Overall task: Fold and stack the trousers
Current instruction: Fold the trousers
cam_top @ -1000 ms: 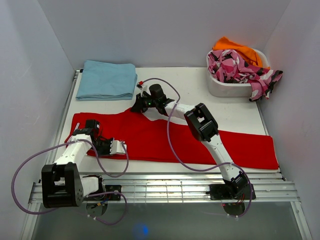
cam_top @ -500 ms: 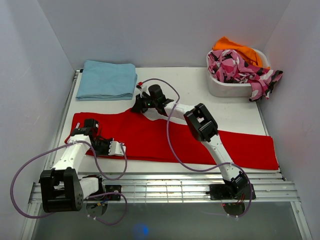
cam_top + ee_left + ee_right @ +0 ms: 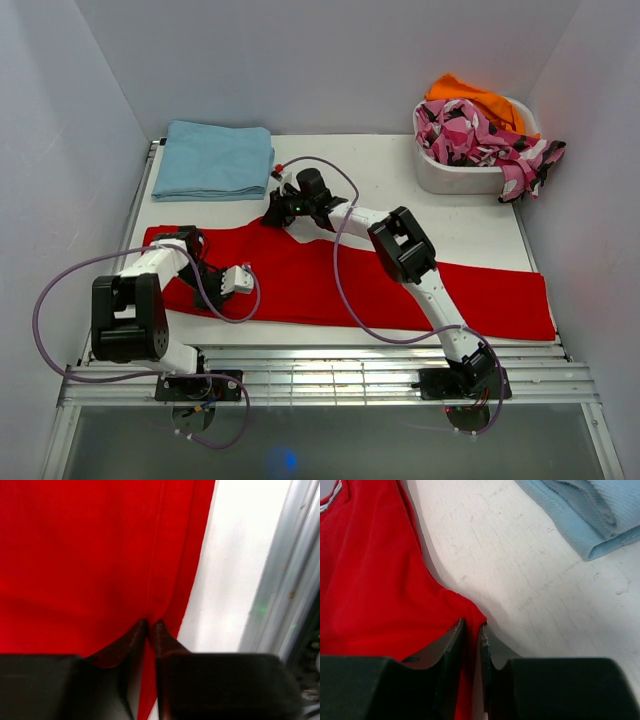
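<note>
The trousers (image 3: 400, 285) lie flat across the table (image 3: 400, 180), long axis left to right. Near edge: the left gripper (image 3: 149, 625) pinches it, jaws almost closed on red cloth. The right gripper (image 3: 471, 627) (equally tight) nips the far edge opposite, both at the left end.

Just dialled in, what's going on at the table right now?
Both arms are working on the red trousers, which lie flat across the table, already folded in half lengthwise. The left gripper pinches the fabric by the near edge at the left end. The right gripper pinches the far edge, close to the folded light blue garment. Both sets of jaws stand nearly closed on cloth. A patterned garment hangs out of the white tub at far right.
</note>
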`<state>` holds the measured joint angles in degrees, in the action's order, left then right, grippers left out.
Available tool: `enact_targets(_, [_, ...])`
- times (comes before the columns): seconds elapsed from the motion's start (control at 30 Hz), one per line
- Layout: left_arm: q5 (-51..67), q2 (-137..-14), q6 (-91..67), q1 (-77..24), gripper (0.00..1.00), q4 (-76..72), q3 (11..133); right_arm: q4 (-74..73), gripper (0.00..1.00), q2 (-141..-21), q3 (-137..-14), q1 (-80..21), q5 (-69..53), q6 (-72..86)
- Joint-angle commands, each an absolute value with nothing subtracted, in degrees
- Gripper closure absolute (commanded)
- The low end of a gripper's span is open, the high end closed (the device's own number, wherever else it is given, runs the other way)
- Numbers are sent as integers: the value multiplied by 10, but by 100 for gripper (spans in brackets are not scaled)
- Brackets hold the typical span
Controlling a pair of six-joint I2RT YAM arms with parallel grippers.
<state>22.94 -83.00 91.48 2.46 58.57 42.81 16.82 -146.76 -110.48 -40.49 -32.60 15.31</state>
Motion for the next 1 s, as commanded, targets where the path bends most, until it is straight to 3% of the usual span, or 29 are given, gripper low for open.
enact_targets(0.0, [203, -893, 857, 28, 71, 572, 427, 193, 73, -1432, -1117, -379, -322, 111])
enact_targets(0.03, [217, -893, 852, 28, 63, 577, 435, 188, 67, -1420, -1116, -378, -326, 99])
enact_targets(0.07, [222, -891, 846, 28, 50, 586, 442, 178, 49, -1412, -1114, -375, -329, 94])
enact_targets(0.1, [226, -879, 843, 28, 48, 592, 452, 171, 40, -1396, -1113, -374, -332, 91])
enact_targets(0.13, [237, -870, 839, 28, 35, 597, 457, 164, 34, -1386, -1111, -368, -334, 82])
enact_targets(0.17, [243, -860, 825, 28, 31, 604, 462, 153, 22, -1376, -1107, -365, -339, 77])
enact_targets(0.27, [266, -811, 776, 28, 18, 613, 489, 109, 3, -1327, -1090, -348, -351, 53])
enact_targets(0.3, [269, -800, 753, 28, 2, 612, 497, 90, 0, -1300, -1086, -344, -354, 43])
enact_targets(0.43, [275, -763, 597, 28, 2, 604, 582, -54, 8, -1220, -1062, -314, -376, -29])
enact_targets(0.63, [259, -756, 316, 30, 2, 466, 621, -371, 6, -1095, -973, -281, -382, -193])
enact_targets(0.83, [151, -940, 143, 45, 15, 395, 653, -503, 1, -1009, -794, -203, -295, -270])
enact_targets(0.9, [142, -995, 80, 72, 13, 381, 657, -535, 0, -1005, -732, -173, -255, -283])
enact_targets(0.97, [124, -1019, 38, 94, 7, 369, 656, -527, 6, -1005, -677, -127, -223, -299])
